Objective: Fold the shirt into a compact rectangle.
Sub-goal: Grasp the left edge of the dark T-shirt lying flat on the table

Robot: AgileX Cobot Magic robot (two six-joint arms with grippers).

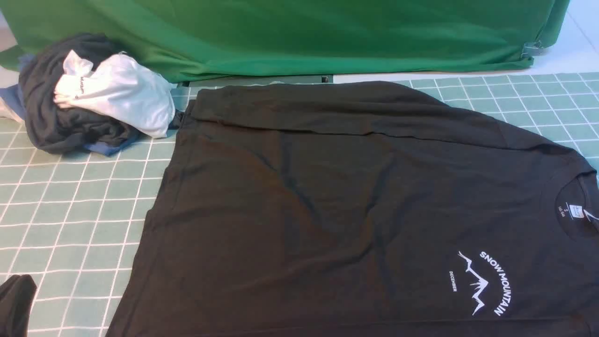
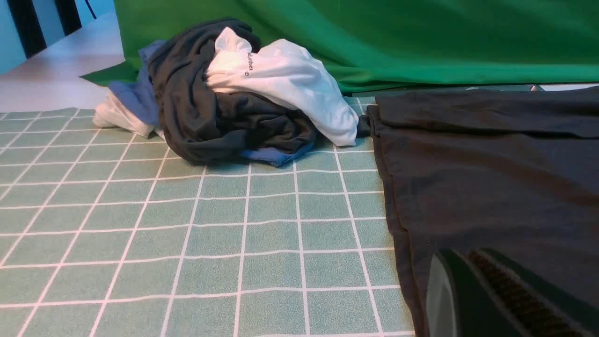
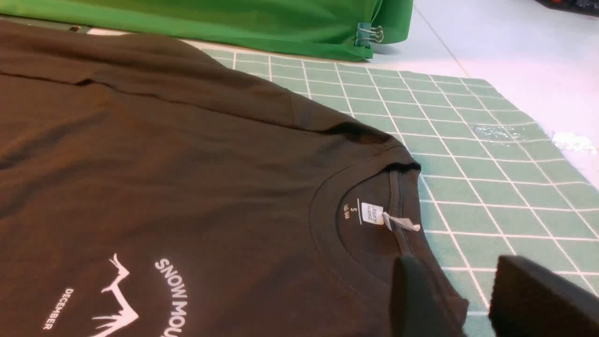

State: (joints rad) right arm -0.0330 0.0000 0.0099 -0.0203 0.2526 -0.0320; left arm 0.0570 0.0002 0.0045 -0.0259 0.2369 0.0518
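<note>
The black shirt (image 1: pixel 327 201) lies spread flat on the green grid mat (image 1: pixel 70 210), collar and white neck label (image 3: pixel 372 211) to the right and the white "SNOW MOUNTAIN" print (image 1: pixel 486 281) near the front right. Its far side is folded inward along a crease. In the left wrist view my left gripper (image 2: pixel 461 257) is shut, fingers together, over the shirt's hem edge (image 2: pixel 398 224), with no cloth seen pinched. In the right wrist view my right gripper (image 3: pixel 456 269) is open beside the collar, one finger (image 3: pixel 412 295) over the shoulder edge, the other (image 3: pixel 529 295) over bare mat.
A heap of dark, white and blue garments (image 1: pixel 89 98) sits at the far left of the mat. A green backdrop cloth (image 1: pixel 299 37) hangs behind, clipped at its right end. The tip of my left gripper shows at the near left corner of the front view.
</note>
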